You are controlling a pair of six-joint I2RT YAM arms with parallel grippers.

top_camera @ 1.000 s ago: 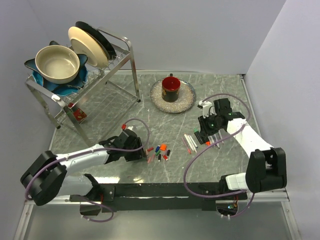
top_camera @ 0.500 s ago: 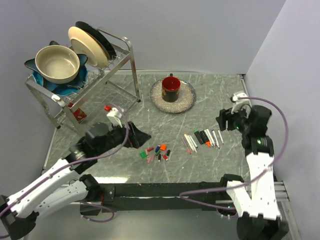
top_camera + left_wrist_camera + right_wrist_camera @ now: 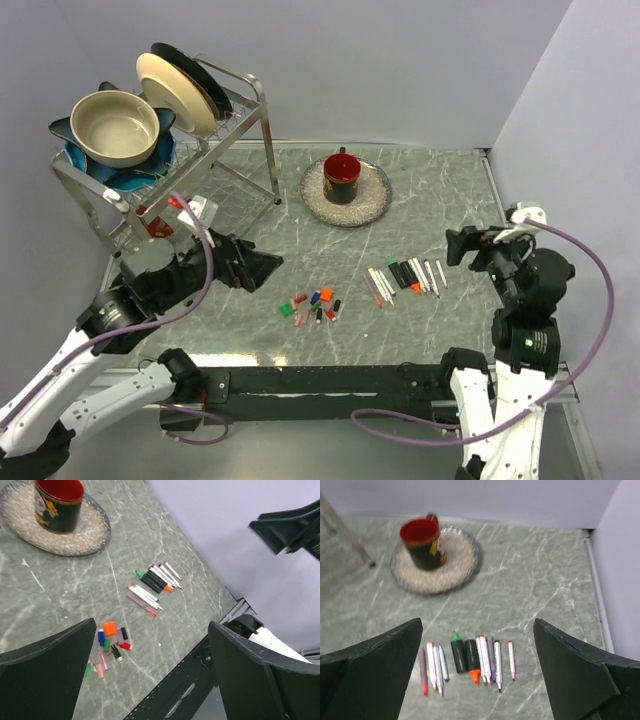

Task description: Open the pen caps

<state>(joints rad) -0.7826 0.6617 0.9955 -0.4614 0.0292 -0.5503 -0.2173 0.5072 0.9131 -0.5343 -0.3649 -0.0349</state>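
1. L gripper: jaws spread wide, up off the surface.
2. R gripper: jaws spread wide, also up.
3. Pen caps: loose cluster on surface, btwn both arms.
4. Pens: row at caps' 3 o'clock.

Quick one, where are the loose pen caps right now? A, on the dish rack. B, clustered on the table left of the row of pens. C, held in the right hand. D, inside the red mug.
B: the pen caps lie in a cluster on the table, left of the pens.
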